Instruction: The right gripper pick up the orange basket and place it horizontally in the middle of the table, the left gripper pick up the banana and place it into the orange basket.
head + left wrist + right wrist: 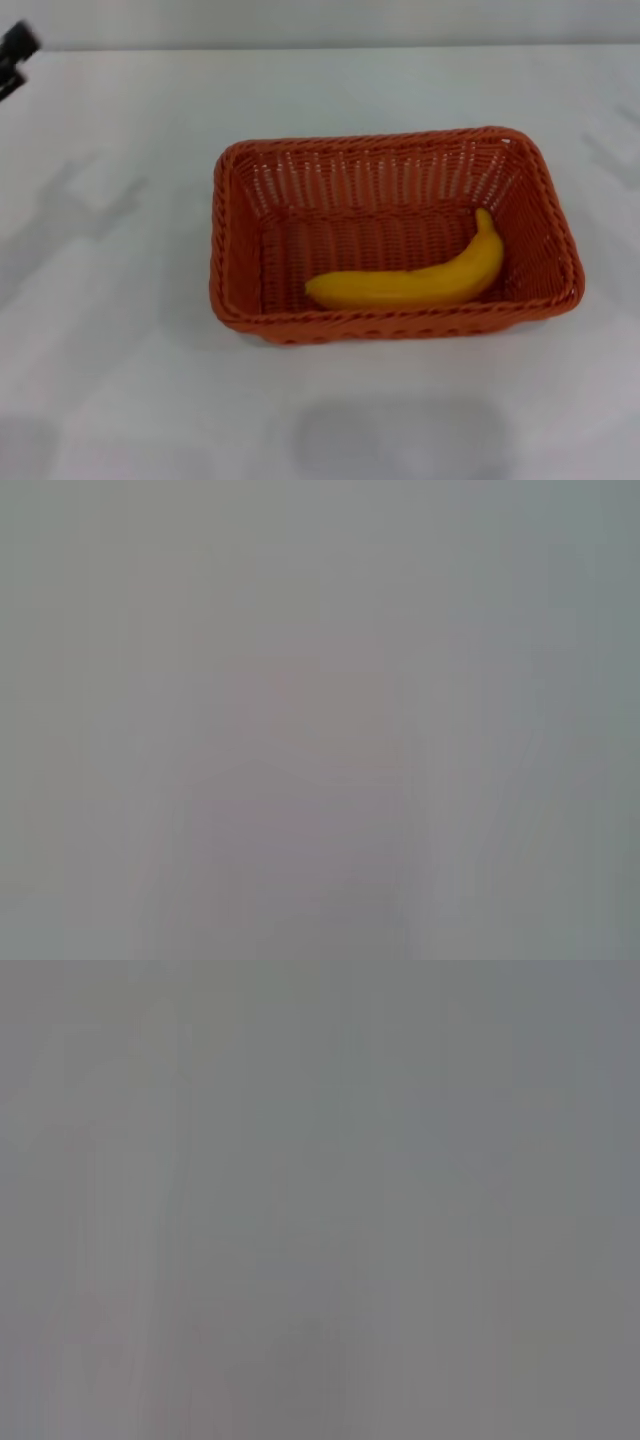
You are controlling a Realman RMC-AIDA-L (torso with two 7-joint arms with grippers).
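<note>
- Nearest to us on the head view lies the front rim of the orange basket (392,232), set lengthwise across the middle of the table (110,380), its long sides running left to right.
- Inside it we see the banana (412,280), lying along the front wall on the basket floor, its stem curving up toward the right-hand end.
- We judge both placements made, so the step in hand is clearing the arms away. To do it well, we would lift straight up and out, well apart from the braided rim, so nothing nudges the basket off its square setting.
- Our left gripper (14,56) shows only as a dark sliver at the far left edge of the head view, well apart from the basket; we cannot tell whether its fingers are apart or together.
- Our right gripper is nowhere in view, so its fingers cannot be judged either.
- Both wrist views give only a flat grey blur and tell us nothing.
- Around the basket the tabletop is plain white and smooth, with soft grey shadows; beyond its far edge we see a pale wall.
</note>
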